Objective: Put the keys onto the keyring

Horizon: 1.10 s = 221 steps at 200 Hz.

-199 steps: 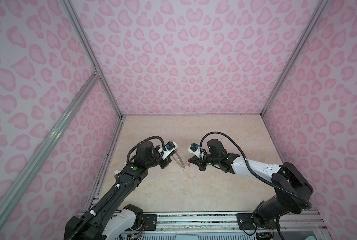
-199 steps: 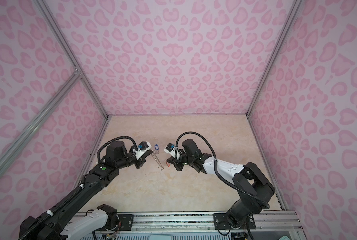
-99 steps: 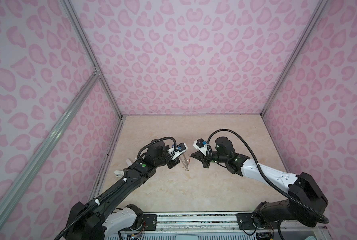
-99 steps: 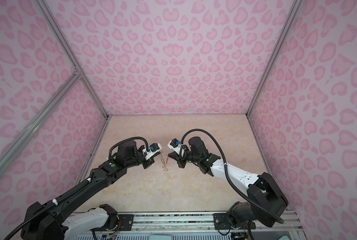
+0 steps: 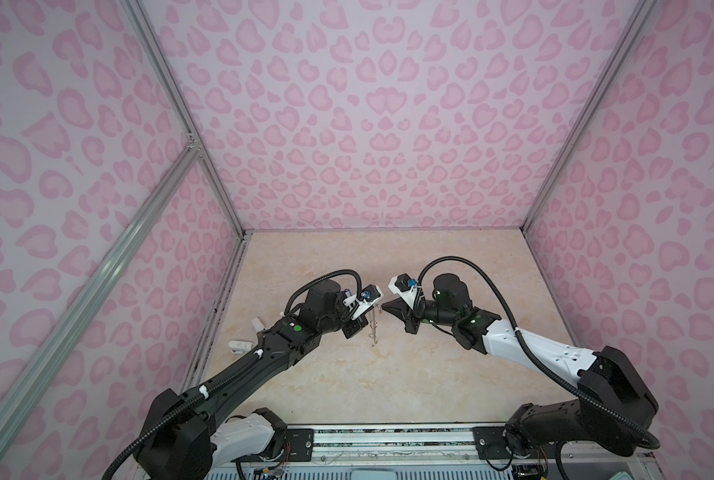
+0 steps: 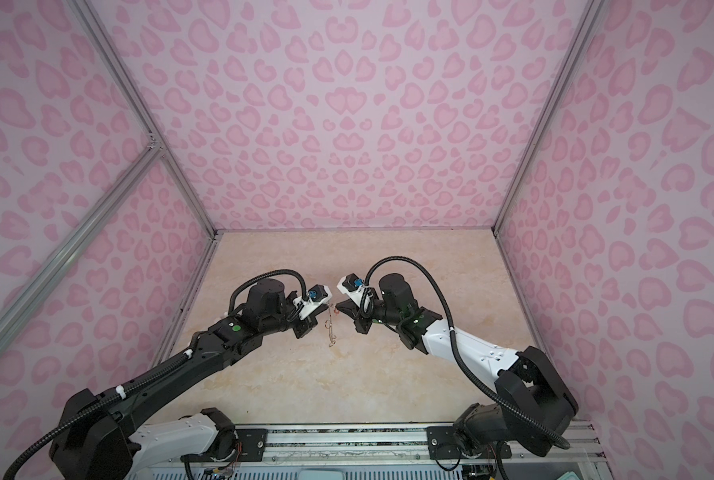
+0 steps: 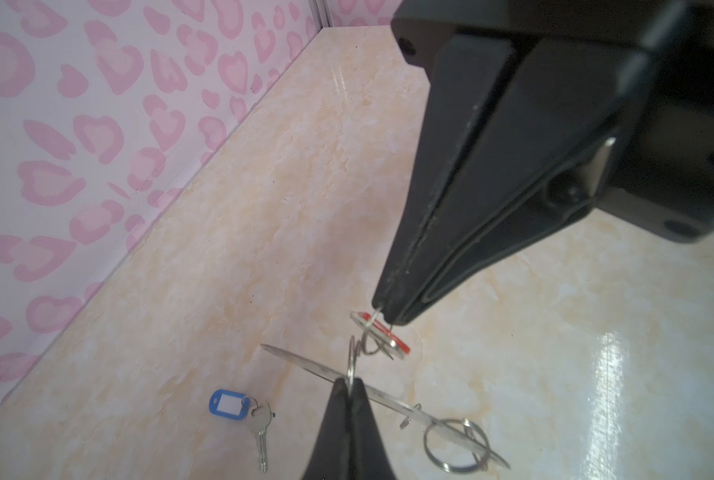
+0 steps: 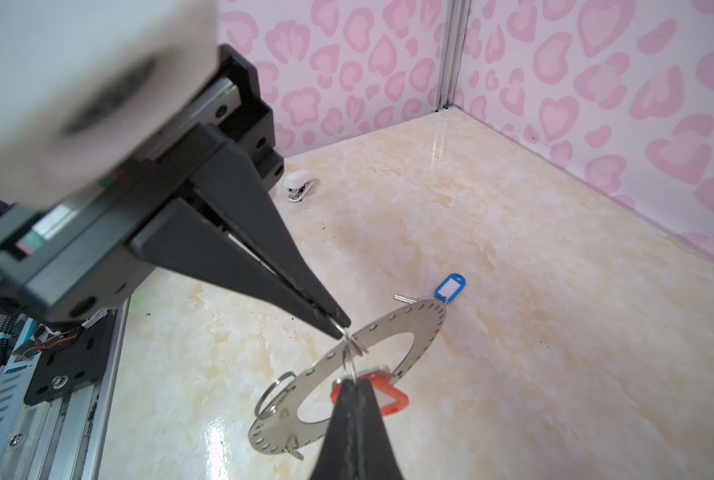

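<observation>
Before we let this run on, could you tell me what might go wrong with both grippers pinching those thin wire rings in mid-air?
1. The left gripper holds the keyring only by a thin wire clip at its tips; a slip would probably drop it onto the table.
2. The right gripper pinches the ring of the red tag just as thinly; pulling apart could tear it free.
3. The keyring hangs tilted and may swing, spoiling alignment.

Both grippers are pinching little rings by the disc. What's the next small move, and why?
Probably the right gripper should twist the ring of the red tag slightly onto the loop the left gripper pinches: both are shut, the loops cross at the hanging keyring, and whether they're linked isn't clear.
</observation>
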Each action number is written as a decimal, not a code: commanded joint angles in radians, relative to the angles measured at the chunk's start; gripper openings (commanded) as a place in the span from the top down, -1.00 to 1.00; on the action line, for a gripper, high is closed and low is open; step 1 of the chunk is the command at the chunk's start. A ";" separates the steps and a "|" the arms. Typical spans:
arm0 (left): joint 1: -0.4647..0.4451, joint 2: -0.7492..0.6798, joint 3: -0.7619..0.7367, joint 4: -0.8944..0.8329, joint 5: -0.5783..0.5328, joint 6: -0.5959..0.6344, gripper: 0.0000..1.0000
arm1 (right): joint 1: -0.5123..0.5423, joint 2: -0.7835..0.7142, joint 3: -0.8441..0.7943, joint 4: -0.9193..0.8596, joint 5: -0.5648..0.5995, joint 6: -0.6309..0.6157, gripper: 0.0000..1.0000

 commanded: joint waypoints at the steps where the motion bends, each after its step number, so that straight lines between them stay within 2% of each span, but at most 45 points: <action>1: -0.007 0.004 0.013 0.063 -0.011 -0.008 0.94 | 0.001 0.006 -0.007 0.053 0.017 0.024 1.00; 155: -0.015 -0.051 -0.027 0.048 0.014 0.051 0.93 | -0.007 0.031 -0.004 0.075 0.048 0.093 1.00; 221: -0.014 -0.070 -0.042 0.060 0.054 0.043 0.93 | -0.010 0.048 -0.002 0.022 0.019 0.061 1.00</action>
